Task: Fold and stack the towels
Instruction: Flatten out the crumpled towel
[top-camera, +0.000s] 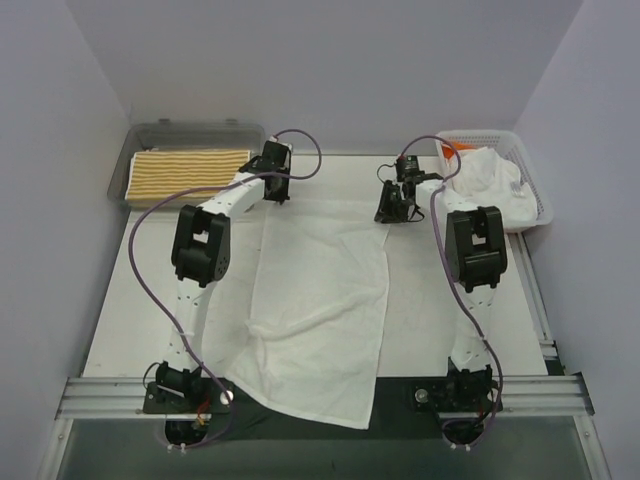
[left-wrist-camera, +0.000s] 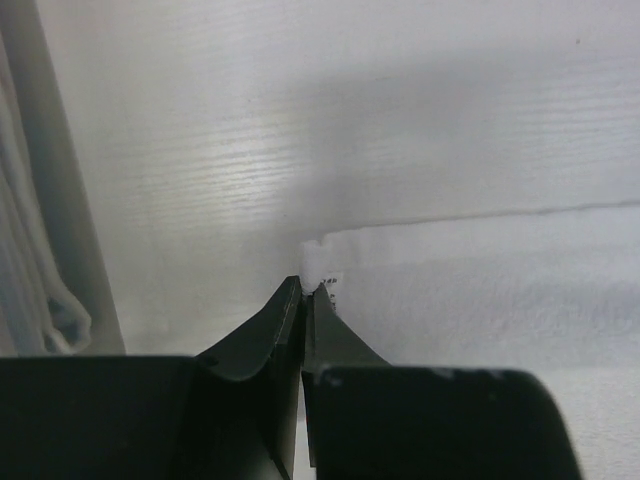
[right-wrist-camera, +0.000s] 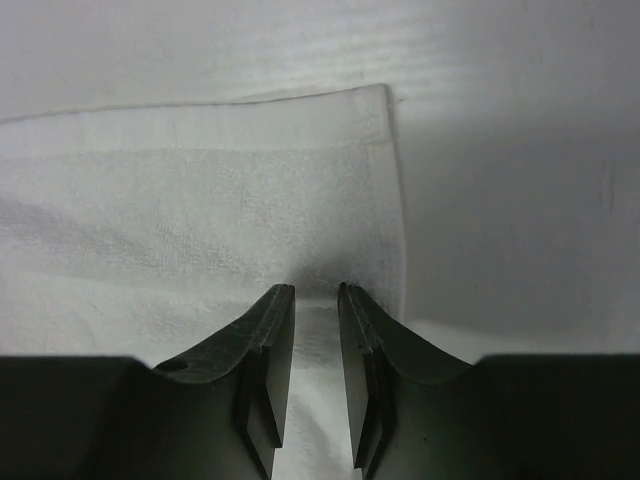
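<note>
Plain white cloth towel (top-camera: 320, 290) lies flat on the white table (top-camera: 430, 320), its near end hanging off. The left gripper (left-wrist-camera: 303, 285) pinches the far left corner. The right gripper (right-wrist-camera: 315, 290) sits slightly open over the far right corner, likely ready to lift and fold.

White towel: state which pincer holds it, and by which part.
Left pincer: shut on the white towel at its labelled far corner. Right pincer: jaws slightly apart over the other far corner; whether they grip cannot be told.
</note>
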